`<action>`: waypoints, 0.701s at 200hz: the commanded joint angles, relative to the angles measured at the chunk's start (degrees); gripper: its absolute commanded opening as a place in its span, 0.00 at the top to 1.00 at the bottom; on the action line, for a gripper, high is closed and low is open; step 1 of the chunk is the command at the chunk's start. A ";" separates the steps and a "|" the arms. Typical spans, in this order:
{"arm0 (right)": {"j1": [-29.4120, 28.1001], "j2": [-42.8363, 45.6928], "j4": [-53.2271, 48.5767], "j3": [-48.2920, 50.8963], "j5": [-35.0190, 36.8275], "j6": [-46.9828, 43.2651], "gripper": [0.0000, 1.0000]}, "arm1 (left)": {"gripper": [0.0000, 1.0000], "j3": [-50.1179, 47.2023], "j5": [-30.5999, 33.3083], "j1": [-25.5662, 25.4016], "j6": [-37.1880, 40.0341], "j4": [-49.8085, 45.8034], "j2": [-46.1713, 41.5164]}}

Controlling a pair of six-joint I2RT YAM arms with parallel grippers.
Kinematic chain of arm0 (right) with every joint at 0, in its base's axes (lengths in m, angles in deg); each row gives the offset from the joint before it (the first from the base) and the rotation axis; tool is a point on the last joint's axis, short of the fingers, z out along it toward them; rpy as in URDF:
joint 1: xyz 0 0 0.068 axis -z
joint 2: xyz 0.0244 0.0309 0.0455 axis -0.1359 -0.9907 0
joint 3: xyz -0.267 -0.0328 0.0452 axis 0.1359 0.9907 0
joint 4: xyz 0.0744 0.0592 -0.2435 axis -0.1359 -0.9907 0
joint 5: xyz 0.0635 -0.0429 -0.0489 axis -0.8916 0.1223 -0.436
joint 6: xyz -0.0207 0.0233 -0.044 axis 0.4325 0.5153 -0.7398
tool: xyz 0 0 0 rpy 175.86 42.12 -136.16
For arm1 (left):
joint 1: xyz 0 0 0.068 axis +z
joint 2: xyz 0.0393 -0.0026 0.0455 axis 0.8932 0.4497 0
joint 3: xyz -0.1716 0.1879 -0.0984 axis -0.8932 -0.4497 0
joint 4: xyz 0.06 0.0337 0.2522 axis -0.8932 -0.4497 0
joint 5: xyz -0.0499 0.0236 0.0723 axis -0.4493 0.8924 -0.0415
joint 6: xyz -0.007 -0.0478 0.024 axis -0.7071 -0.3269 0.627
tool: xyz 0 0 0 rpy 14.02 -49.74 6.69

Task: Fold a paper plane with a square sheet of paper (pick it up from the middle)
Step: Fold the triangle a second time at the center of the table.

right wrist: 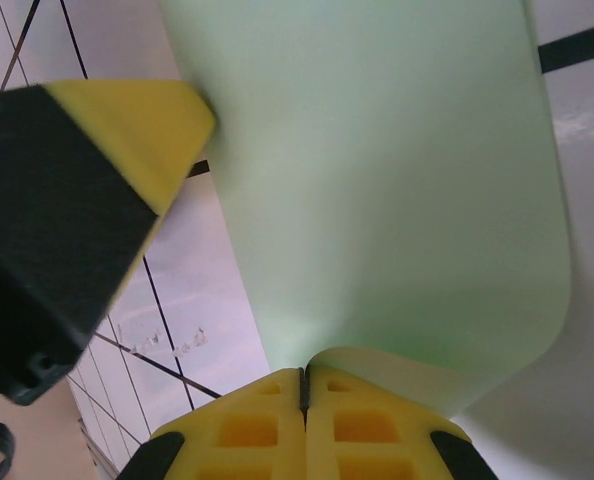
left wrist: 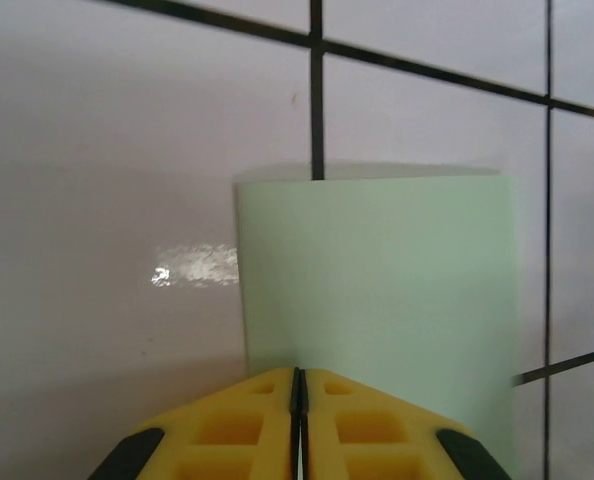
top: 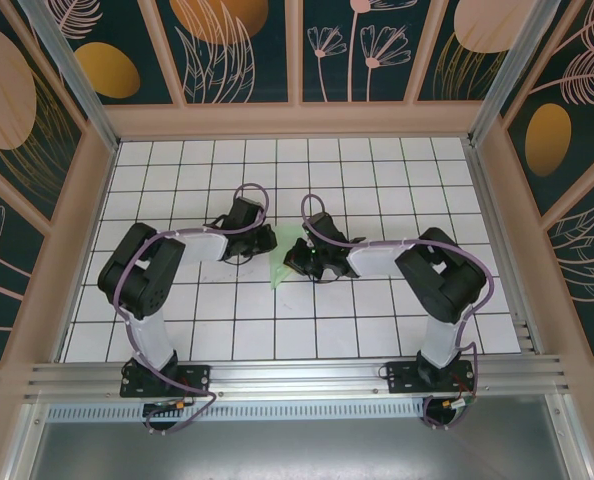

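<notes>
I have the thin pale mint-green square sheet of paper point(top: 279, 268) lying on the white grid-tiled table point(top: 377, 320) near its middle, caught between both arms. The right gripper point(right wrist: 303, 375) has its yellow jaws pinched on the sheet, which curls out of them in a soft bend. The left gripper point(left wrist: 298, 375) has its jaws pressed together too. The sheet seems to lie flat ahead of them, though the pinch itself is hidden under the fingertips.

To do this fold well, I would bring the two edges level before pressing anything. I would move slowly and keep both pinches light, so the paper bends where I want it and does not crumple.

The overhead view gives me the arms meeting nose to nose, but only a sliver of green. The left wrist view shows the sheet's straight top edge and corners. The right wrist view shows the bowed shape, and a left finger point(right wrist: 127, 120) touching the sheet's side edge.
</notes>
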 commanded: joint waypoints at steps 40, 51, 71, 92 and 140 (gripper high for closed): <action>-0.57 -2.63 -0.78 -3.68 0.01 -3.71 0.98 | 0.88 2.09 -1.04 0.21 1.13 -2.01 1.40; -0.56 -2.94 -1.56 -4.19 0.04 -4.32 0.98 | 0.88 2.11 -1.13 0.22 1.20 -2.18 1.56; -0.57 -3.61 -2.82 -5.16 -0.16 -5.71 0.98 | 0.87 2.11 -1.40 0.22 1.32 -2.19 1.63; -0.57 -4.11 -4.23 -5.94 -0.30 -7.07 0.98 | 0.87 2.09 -1.70 0.21 1.40 -2.19 1.67; -0.57 -4.88 -5.66 -6.98 -0.75 -8.78 0.98 | 0.87 2.12 -2.17 0.21 1.41 -2.09 2.01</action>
